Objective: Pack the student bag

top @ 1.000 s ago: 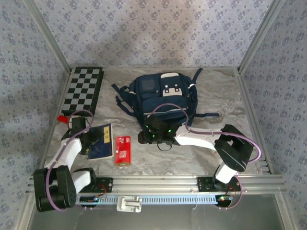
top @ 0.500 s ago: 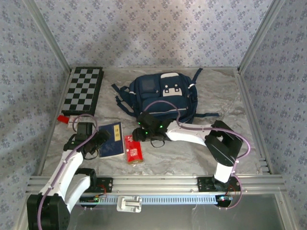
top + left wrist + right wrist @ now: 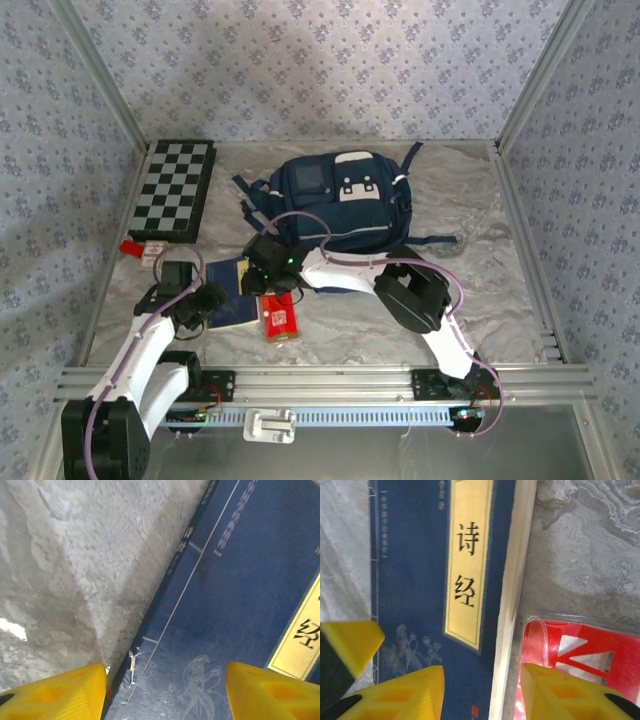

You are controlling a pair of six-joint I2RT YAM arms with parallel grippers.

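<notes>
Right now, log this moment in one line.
left claw: open, blue book spine | right claw: open, book's page edge | red packet: beside book | student bag: behind

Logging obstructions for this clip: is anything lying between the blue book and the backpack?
No loose item does; just bare table and the right end effector over the book. The red packet lies beside it, away from the backpack.

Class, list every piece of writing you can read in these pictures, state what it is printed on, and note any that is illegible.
"诗经": on the yellow title strip of the blue book.
Small gold characters on the book's cover: too small and blurred to read.
Red packet: white marks, nothing legible.
</notes>
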